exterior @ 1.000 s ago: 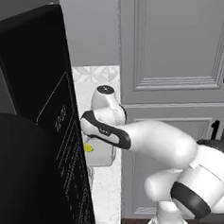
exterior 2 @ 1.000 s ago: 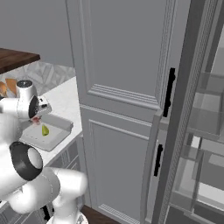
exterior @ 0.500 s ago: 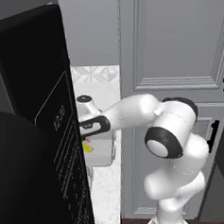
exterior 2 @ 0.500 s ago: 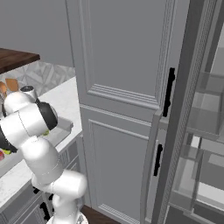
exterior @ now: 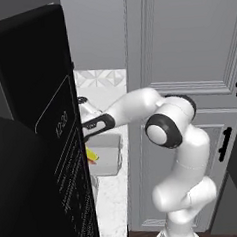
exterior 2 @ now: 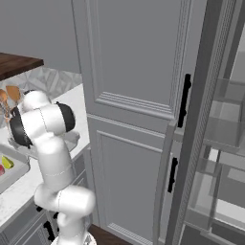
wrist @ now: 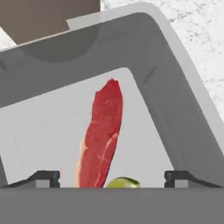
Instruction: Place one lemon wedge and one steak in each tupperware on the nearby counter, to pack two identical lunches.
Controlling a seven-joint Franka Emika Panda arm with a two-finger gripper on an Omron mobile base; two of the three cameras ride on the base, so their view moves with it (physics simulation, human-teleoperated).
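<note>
We have our gripper (wrist: 113,177) hanging low over one tupperware (wrist: 175,87), jaws spread wide and grasping nothing: the two tips stand well apart at the bottom of the hand view, with the steak (wrist: 101,140) lying free between them on the grey floor of the box. It lies flat and long, running away from us toward the far corner, which reads as a piece laid down rather than held. Just at its near end a lemon wedge (wrist: 123,182) peeps out, touching or almost touching the meat (we cannot tell which, since most of it is hidden at the picture's edge). So we judge this box to have its full pair, one wedge and one steak.

From the left base view, our arm (exterior: 139,101) reaches out level over the tabletop (exterior: 114,201) beside a tall black appliance (exterior: 36,136), and a yellow wedge with a touch of red shows at that appliance's edge by a grey tupperware (exterior: 111,161). From the right base view, another grey tupperware (exterior 2: 16,170) sits on the tabletop with a yellow-green lemon wedge (exterior 2: 6,162) and a red bit inside.

We would lift straight up before swinging away, so the jaws do not catch the raised rim.
</note>
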